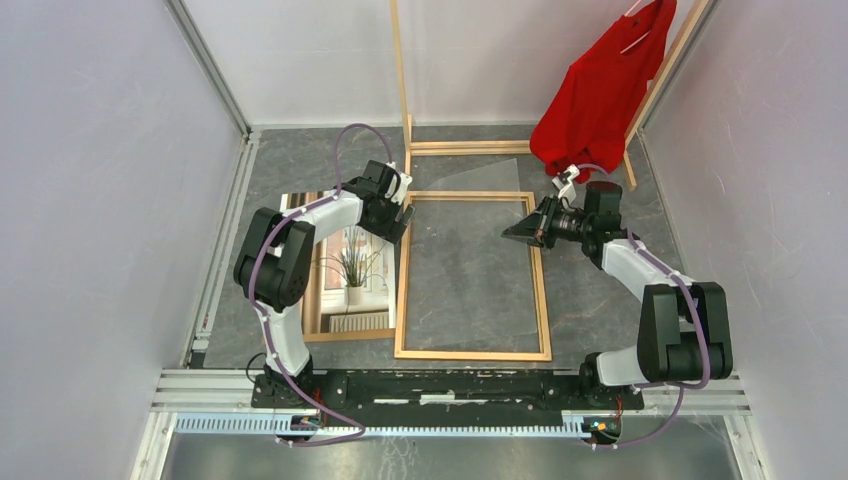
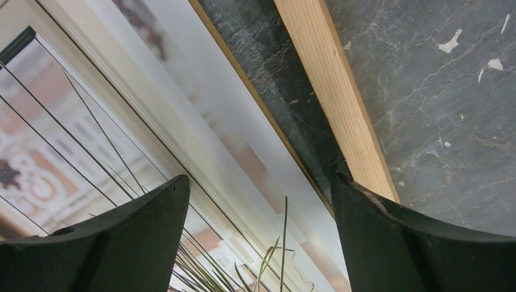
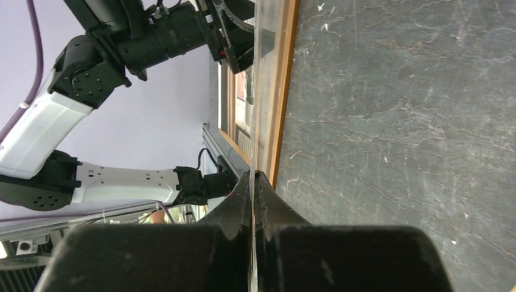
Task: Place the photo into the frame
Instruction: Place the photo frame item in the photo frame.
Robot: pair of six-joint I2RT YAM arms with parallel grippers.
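Orange-brown wooden frame (image 1: 541,290) lies flat mid-table, with the photo (image 1: 352,265) just left of it, outside. Risk: the clear sheet (image 1: 480,178), pinched at its thin edge by the right gripper (image 1: 512,232), may slip onto the frame. Bent downward, the left gripper (image 1: 398,225) hovers with fingers spread over the photo's right edge.

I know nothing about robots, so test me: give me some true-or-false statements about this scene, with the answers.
The photo already sits inside the frame. False: it lies beside the frame, on its left in the top view.
The left gripper is open. True.
The right gripper pinches a thin clear sheet. True.
The red garment lies folded inside the frame. False: it hangs on the wooden rack.
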